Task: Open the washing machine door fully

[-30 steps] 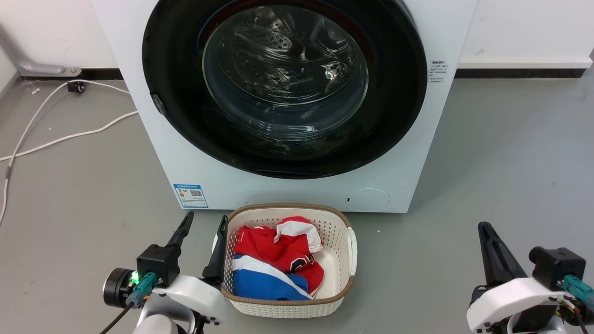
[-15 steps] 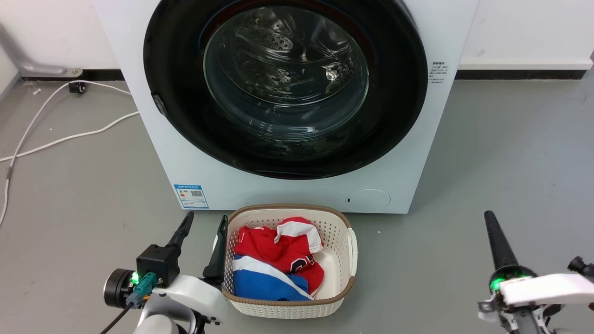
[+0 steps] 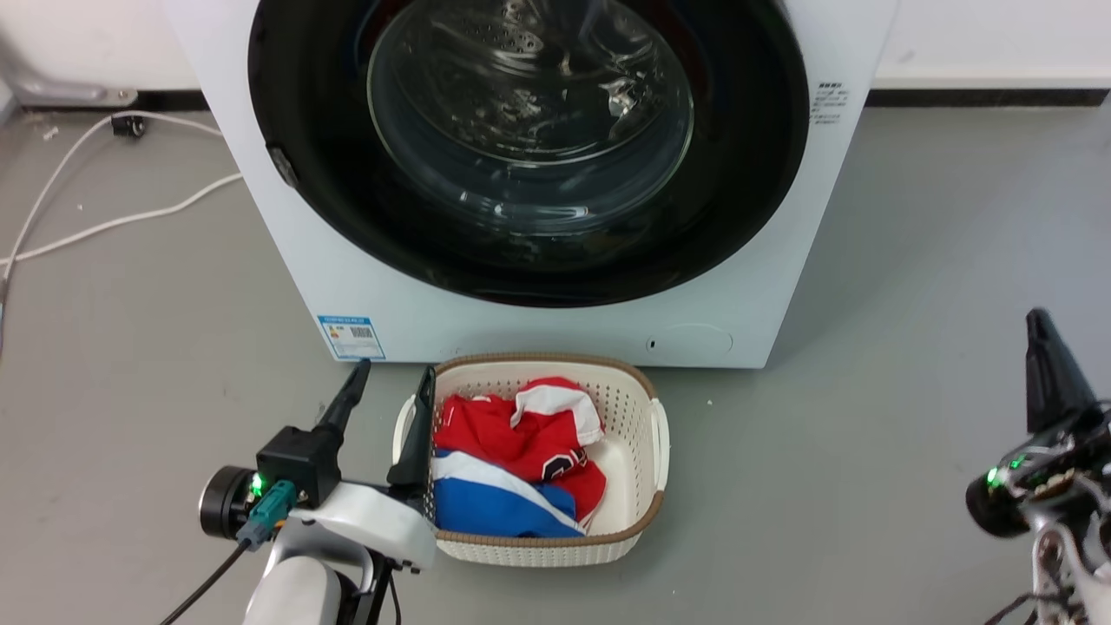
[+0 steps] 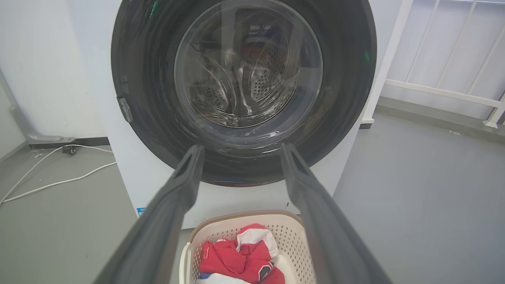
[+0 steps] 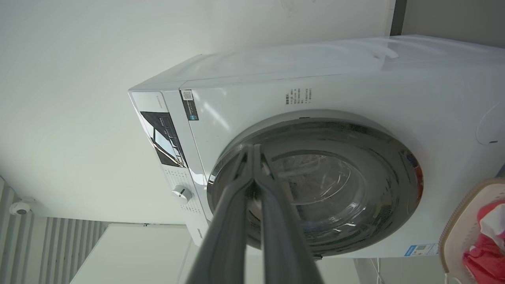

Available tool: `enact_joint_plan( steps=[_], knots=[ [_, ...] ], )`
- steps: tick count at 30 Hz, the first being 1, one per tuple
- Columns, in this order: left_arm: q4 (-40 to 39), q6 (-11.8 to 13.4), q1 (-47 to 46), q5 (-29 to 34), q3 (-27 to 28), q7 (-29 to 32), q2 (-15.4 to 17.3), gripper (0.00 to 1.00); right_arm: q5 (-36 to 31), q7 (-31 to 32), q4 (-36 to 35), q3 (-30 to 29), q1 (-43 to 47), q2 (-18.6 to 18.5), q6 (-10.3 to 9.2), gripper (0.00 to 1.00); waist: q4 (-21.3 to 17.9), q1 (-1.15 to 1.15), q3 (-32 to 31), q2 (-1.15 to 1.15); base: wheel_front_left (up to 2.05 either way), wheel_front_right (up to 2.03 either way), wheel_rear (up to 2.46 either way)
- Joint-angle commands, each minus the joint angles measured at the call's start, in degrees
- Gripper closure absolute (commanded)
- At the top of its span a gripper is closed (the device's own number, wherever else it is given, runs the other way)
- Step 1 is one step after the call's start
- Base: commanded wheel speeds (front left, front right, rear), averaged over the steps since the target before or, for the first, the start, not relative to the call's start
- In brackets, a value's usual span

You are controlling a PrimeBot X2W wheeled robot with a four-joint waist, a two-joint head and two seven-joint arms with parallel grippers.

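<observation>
"What are things standing on?"

"A smooth grey floor [image 3: 911, 286], running back to a white wall."

"What's on it?"

"The white washing machine [image 3: 538, 334] at twelve o'clock. At its six o'clock is a white perforated laundry basket [image 3: 555, 549] with a brown rim, just beside the front panel. Whether they touch, I cannot tell."

"Anything else?"

"White cables [image 3: 165, 211] trail across at ten o'clock, well apart from the basket."

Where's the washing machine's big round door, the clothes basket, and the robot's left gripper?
washing machine door [image 3: 746, 174]: head view, on the glossy black ring right of the glass.
laundry basket [image 3: 542, 357]: head view, on its brown back rim.
left gripper [image 3: 393, 369]: head view, midway between its open fingertips.
</observation>
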Motion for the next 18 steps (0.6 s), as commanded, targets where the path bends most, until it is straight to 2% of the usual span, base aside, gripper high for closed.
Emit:
enact_joint_plan(
  steps=[1,10,18],
  knots=[
    [-0.5,0.0,-1.1,0.0,0.0,-0.1,0.0,0.0,1.6,0.8,2.3,-0.3,-2.9,-1.1,0.01,1.0,0.5,0.0,1.8,0.0,0.0,0.0,0.0],
    [-3.4,0.0,-4.0,-0.1,-0.6,-0.1,0.0,0.0,6.0,5.7,19.5,2.8,-20.8,-9.5,0.01,1.0,1.4,0.0,8.8,0.0,0.0,0.0,0.0],
    [-5.5,0.0,-7.0,-0.3,-2.3,-0.1,0.5,0.0,4.3,12.5,31.5,10.0,-36.7,-16.5,0.01,1.0,2.8,0.0,14.0,0.0,0.0,0.0,0.0]
  ],
)
